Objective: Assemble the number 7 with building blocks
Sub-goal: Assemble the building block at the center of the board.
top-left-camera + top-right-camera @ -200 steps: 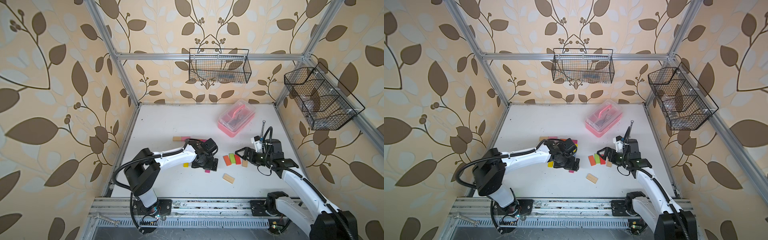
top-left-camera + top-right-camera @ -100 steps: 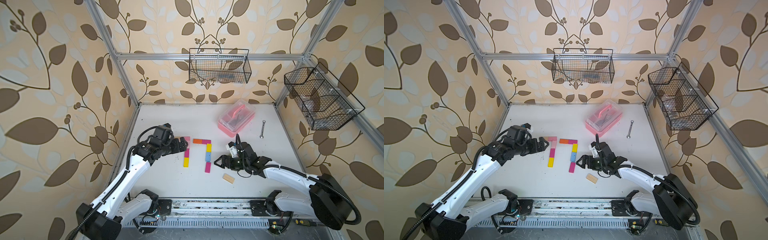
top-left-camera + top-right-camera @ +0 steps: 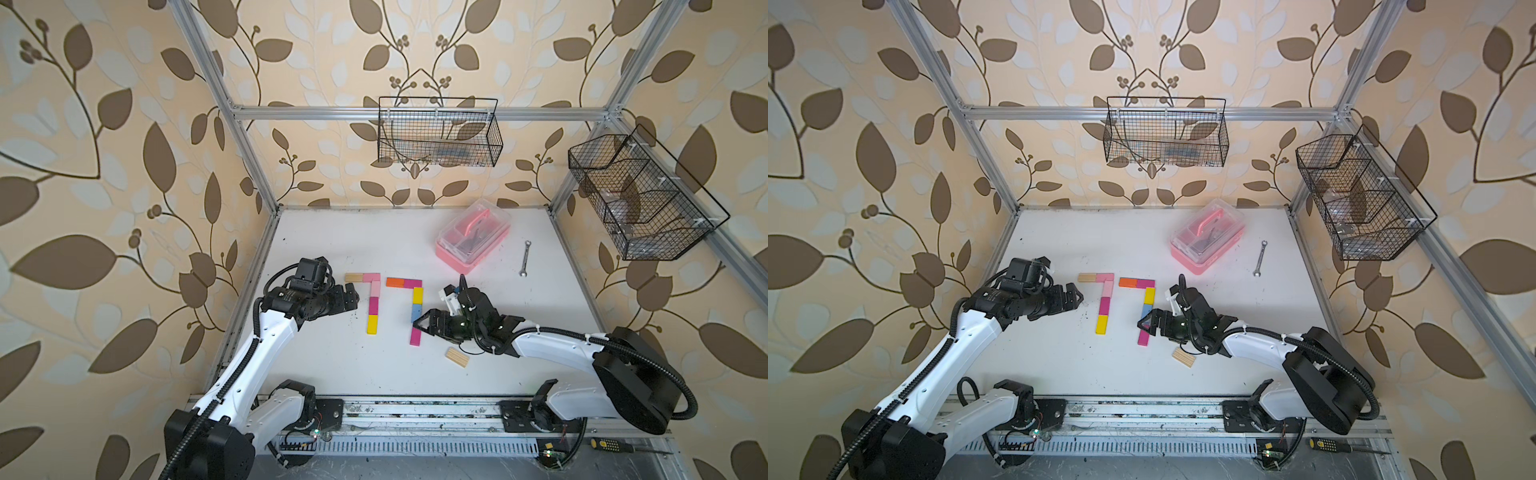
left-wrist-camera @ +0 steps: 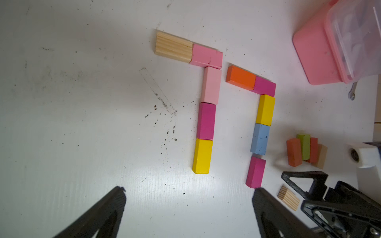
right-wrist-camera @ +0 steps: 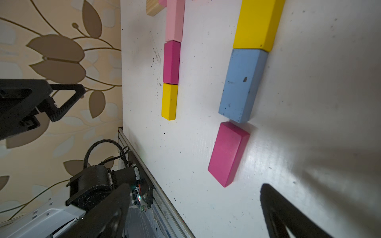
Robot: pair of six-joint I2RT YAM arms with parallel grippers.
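Observation:
Two 7 shapes of building blocks lie side by side on the white table (image 3: 332, 232). One number 7 (image 3: 375, 291) has a wood and pink bar with a pink, magenta and yellow stem. The other's stem (image 3: 417, 296) ends in a magenta block (image 5: 227, 153) lying slightly askew. My right gripper (image 3: 417, 326) is open just right of that block, touching nothing. My left gripper (image 3: 354, 297) is open and empty, left of the first 7. A loose wood block (image 3: 457, 357) lies by the right arm. In the left wrist view, several loose blocks (image 4: 305, 151) stand clustered.
A pink clear-lidded box (image 3: 473, 241) and a wrench (image 3: 525, 258) lie at the back right. Wire baskets hang on the back wall (image 3: 438, 133) and right wall (image 3: 640, 199). A screwdriver (image 3: 611, 445) rests on the front rail.
A second ago my left arm reached over the middle blocks; it has drawn back to the left. My right gripper has come down beside the magenta block. Both are still moving.

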